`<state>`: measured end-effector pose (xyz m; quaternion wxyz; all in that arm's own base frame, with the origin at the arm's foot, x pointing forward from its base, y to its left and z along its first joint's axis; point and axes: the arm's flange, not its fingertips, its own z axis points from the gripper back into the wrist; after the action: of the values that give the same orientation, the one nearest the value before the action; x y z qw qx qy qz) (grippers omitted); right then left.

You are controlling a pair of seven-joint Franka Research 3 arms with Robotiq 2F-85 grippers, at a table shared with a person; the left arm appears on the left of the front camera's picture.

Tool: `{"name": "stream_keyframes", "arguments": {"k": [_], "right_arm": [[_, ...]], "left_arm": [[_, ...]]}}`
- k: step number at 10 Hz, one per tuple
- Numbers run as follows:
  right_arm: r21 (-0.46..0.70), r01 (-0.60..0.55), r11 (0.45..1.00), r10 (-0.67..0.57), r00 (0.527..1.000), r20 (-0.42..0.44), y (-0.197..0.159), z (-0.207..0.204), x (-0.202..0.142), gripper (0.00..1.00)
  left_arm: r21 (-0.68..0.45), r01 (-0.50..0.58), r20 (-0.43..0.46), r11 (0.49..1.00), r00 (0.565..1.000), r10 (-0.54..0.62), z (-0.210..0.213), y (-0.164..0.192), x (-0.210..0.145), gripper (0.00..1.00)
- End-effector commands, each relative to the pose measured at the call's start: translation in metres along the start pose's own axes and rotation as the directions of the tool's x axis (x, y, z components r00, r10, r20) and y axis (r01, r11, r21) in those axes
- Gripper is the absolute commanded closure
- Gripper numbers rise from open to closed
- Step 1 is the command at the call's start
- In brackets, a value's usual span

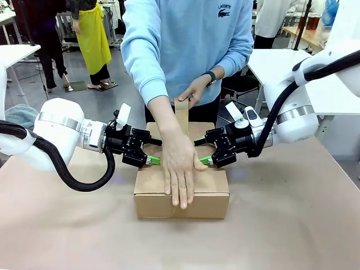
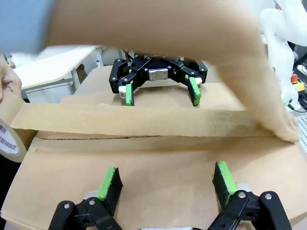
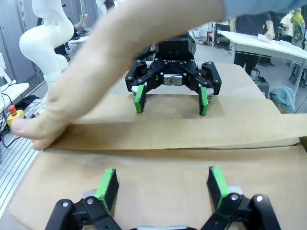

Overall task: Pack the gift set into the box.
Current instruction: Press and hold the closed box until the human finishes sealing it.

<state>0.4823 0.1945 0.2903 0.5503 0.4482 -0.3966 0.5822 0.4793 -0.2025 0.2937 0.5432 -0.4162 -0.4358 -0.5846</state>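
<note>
Brown corrugated cardboard box (image 1: pixel 181 191) sits closed on the tabletop (image 1: pixel 292 225) between both jaws, left gripper (image 1: pixel 153 151) and right gripper (image 1: pixel 201 151) spread wide, empty, pressing its flaps. Person's hand (image 1: pixel 179 163) smooths tan tape strip (image 2: pixel 134 120); lifting early could spring the flaps.

Bright, even overhead light fills all three views, leaving only soft shadows under the brown corrugated cardboard carton (image 1: pixel 181 188). In both wrist views the person's bare forearm (image 2: pixel 158 28) is close and blurred, and the wide lens bends lines near the edges.
</note>
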Motion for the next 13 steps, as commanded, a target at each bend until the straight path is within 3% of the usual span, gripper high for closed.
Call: {"name": "stream_keyframes", "arguments": {"k": [1, 13], "right_arm": [[-0.014, -0.022, 1.0, 0.022, 1.0, 0.013, 0.0011, -0.0009, -0.0031, 0.0], [-0.014, -0.022, 1.0, 0.022, 1.0, 0.013, 0.0011, -0.0009, -0.0031, 0.0]], "left_arm": [[-0.011, 0.001, -0.005, 1.0, 1.0, -0.001, -0.0002, -0.0022, -0.0027, 0.0], [-0.011, 0.001, -0.005, 1.0, 1.0, -0.001, -0.0002, -0.0022, -0.0027, 0.0]]}}
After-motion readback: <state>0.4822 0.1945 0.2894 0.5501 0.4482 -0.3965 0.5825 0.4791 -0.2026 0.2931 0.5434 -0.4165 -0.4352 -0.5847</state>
